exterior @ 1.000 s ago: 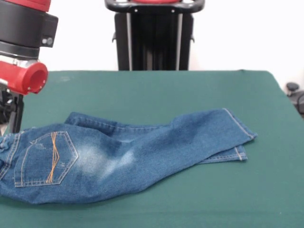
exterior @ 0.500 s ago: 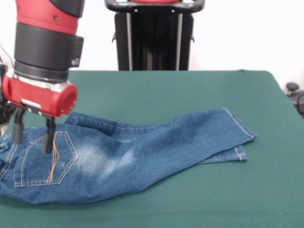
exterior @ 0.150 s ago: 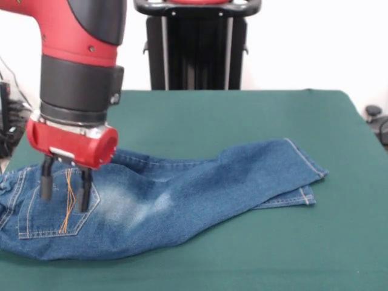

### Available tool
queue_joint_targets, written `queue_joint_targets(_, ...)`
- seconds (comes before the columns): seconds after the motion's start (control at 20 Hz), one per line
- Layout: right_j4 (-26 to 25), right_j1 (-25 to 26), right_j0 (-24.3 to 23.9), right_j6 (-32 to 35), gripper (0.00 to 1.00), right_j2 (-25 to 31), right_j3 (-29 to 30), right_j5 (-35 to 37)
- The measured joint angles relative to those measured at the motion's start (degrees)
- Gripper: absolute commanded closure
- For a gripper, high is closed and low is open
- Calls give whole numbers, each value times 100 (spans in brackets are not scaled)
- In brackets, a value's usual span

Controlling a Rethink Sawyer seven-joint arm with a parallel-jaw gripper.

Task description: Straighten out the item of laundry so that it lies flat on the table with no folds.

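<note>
The item of laundry (exterior @ 0.150 s ago: 182, 197), a small pair of blue denim jeans with faded whitish patches, lies across the table (exterior @ 0.150 s ago: 242, 121) with its waist at the left edge and its legs stacked toward the right. An orange-stitched back pocket (exterior @ 0.150 s ago: 57, 215) faces up. My gripper (exterior @ 0.150 s ago: 65, 197) hangs from the red and black arm just over that pocket, open, its two dark fingers (exterior @ 0.150 s ago: 85, 195) spread either side of the orange stitching with nothing held between them.
The black pedestal (exterior @ 0.150 s ago: 197, 48) stands behind the table's far edge. A dark object (exterior @ 0.150 s ago: 377, 118) sits off the table at the right. Bare green surface lies behind and to the right of the jeans.
The arm has swung in from the upper left and moved right and down, bringing the gripper over the back pocket. The jeans have not shifted.
</note>
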Motion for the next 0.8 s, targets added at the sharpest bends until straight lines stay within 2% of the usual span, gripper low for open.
queue_joint_targets(0.8, 468, 533, 413, 0, 0, -288, -488, 0)
